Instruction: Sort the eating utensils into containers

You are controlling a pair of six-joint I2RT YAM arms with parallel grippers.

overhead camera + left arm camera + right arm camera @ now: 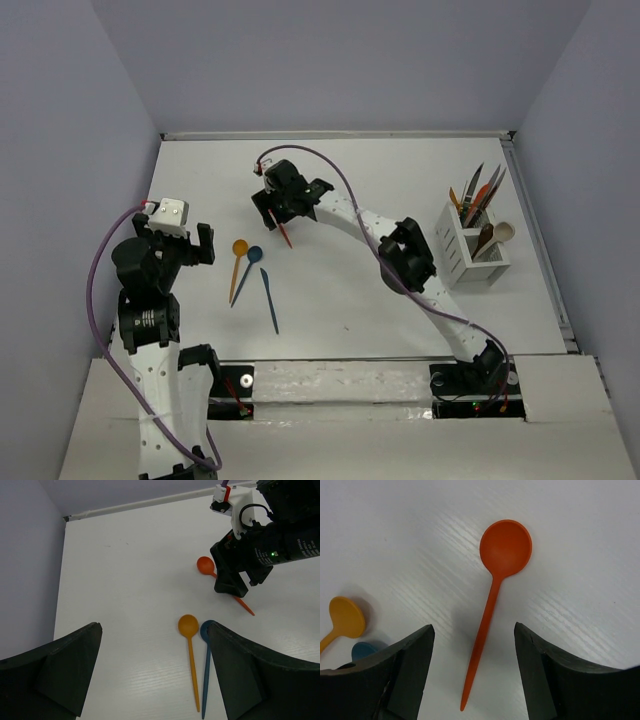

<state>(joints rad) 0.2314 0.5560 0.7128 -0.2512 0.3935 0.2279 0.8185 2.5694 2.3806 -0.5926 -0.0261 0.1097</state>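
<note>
A red-orange spoon lies flat on the white table, its handle between the open fingers of my right gripper, which hovers low over it; it also shows in the top view and the left wrist view. My right gripper is at the table's far middle. An orange spoon, a blue spoon and a blue knife lie left of centre. My left gripper is open and empty, raised just left of them; the orange spoon only appears between its fingers in the left wrist view.
The white slotted caddy stands at the right and holds several utensils upright. Grey walls close in the table on three sides. The right arm's links stretch diagonally across the middle of the table.
</note>
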